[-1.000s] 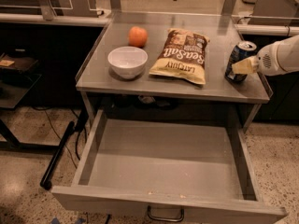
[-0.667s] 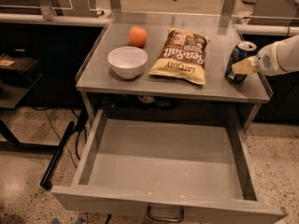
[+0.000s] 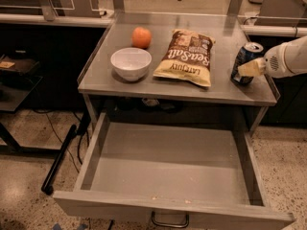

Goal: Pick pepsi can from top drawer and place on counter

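The pepsi can point(image 3: 246, 55) stands upright on the counter point(image 3: 158, 87) near its right front corner. My gripper point(image 3: 244, 67) reaches in from the right on a white arm point(image 3: 288, 59) and is opening around the can; one pale finger point(image 3: 251, 69) lies across the can's front and the other is hidden behind it. The top drawer point(image 3: 168, 169) is pulled fully open below the counter and holds nothing. Its dark loop handle point(image 3: 169, 221) shows at the front centre.
On the counter are a white bowl point(image 3: 130, 63), an orange point(image 3: 141, 37) and a chip bag point(image 3: 186, 57) left of the can. Black side tables stand at the left point(image 3: 19, 71) and right. A black pole point(image 3: 60, 159) leans on the floor at the left.
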Tool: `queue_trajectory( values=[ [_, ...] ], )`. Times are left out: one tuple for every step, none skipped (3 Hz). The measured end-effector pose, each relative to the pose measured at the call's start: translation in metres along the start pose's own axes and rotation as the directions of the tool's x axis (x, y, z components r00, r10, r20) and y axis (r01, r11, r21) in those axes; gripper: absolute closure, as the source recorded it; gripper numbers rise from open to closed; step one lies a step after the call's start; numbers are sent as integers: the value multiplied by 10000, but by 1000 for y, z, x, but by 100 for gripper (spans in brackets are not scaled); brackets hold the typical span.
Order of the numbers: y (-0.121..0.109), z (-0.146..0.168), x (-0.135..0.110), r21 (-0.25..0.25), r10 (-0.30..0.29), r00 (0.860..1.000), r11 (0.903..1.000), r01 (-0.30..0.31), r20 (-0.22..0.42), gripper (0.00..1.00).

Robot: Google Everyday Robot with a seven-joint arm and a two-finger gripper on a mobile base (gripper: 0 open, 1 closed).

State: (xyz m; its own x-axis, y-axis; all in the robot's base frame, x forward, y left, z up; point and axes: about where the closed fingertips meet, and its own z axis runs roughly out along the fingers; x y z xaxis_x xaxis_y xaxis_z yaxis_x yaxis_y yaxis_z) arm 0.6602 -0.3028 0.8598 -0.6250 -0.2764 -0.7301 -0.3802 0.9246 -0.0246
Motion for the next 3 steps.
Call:
queue_trajectory(
  values=[
    [0, 0, 0, 0, 0, 10000, 10000, 0, 0, 14],
    [0, 0, 0, -1, 0, 10000, 10000, 0, 0, 0],
    [0, 0, 0, -1, 0, 10000, 10000, 0, 0, 0]
  ],
)
